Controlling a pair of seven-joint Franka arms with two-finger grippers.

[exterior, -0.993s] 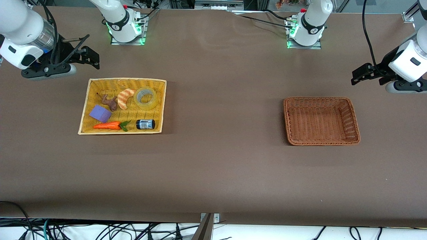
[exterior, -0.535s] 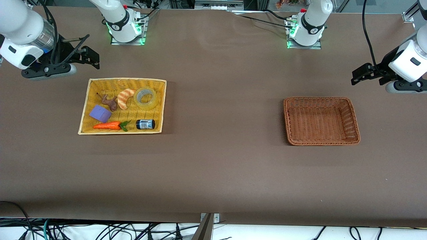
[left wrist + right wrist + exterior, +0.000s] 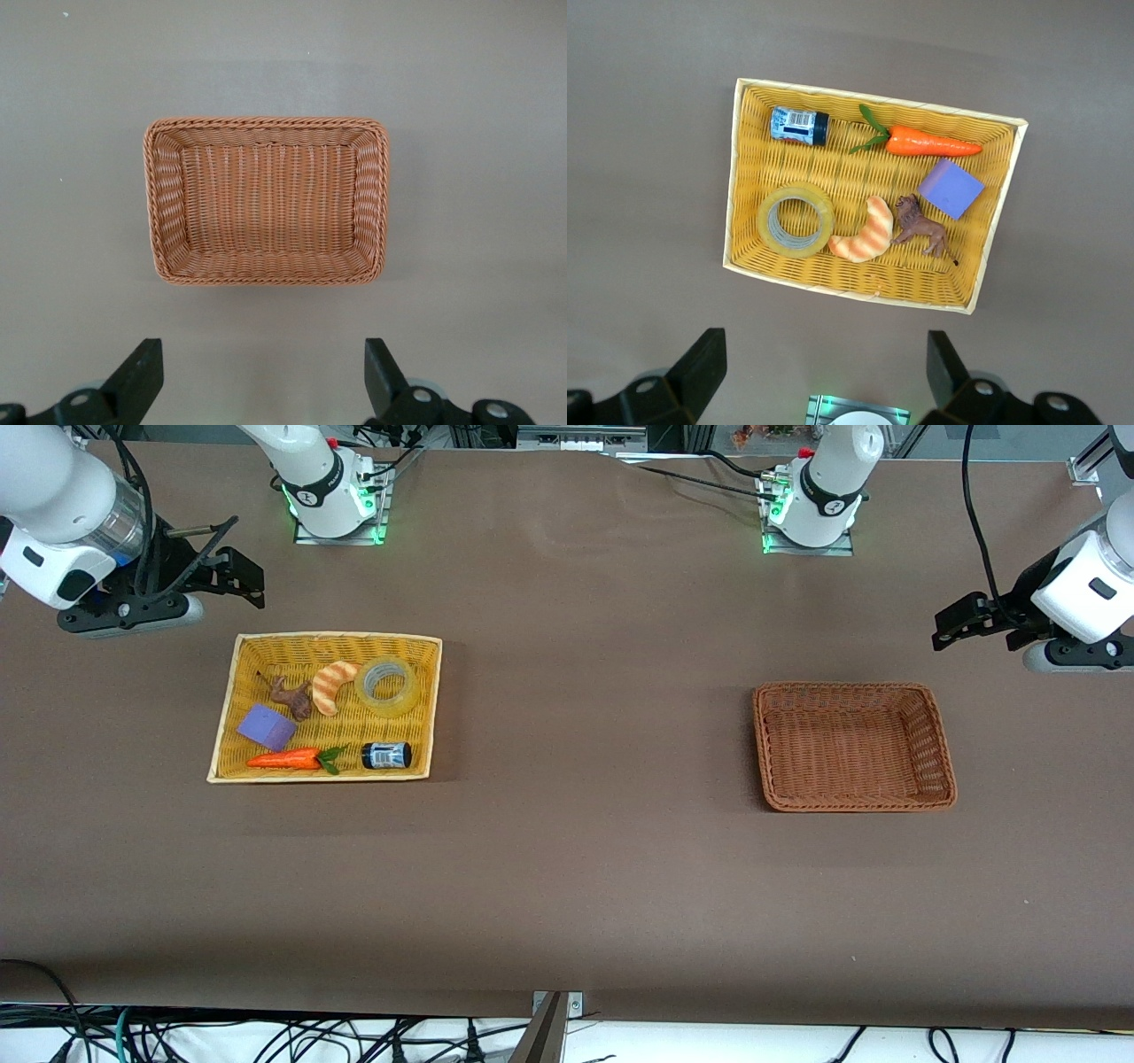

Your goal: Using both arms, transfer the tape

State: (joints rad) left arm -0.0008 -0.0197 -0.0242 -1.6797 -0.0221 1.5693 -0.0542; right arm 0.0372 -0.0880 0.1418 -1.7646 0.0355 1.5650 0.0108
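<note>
Brown cloth covers the whole table (image 3: pixel 567 868), and from my station I see two baskets set well apart on it, one toward each arm's end, which I take to be the reason both arms are needed: neither looks placed to serve both baskets alone. The tape (image 3: pixel 387 685) lies flat in the yellow basket (image 3: pixel 425 708) toward the right arm's end, in the corner farther from the front camera, touching or just beside the croissant (image 3: pixel 330 685); its open core faces up, so I judge a pinch across the ring wall from above would be the easy way in. Sharing that basket are a toy lion (image 3: pixel 291 695), a purple block (image 3: pixel 266 727), a carrot (image 3: pixel 288 759) and a small black jar (image 3: pixel 386 755), the jar nearer the front camera than the tape. The right gripper (image 3: pixel 819 367) hangs over bare table just beside the yellow basket, its jaws apart and empty, looking down on the contents. The left gripper (image 3: pixel 261 376) waits over bare table near the brown basket (image 3: pixel 941 744), jaws likewise apart with nothing between them. That basket is empty, and I read it as the drop-off. Nothing has been picked up yet; I would send the right arm down first and plan a handover over the middle of the table
</note>
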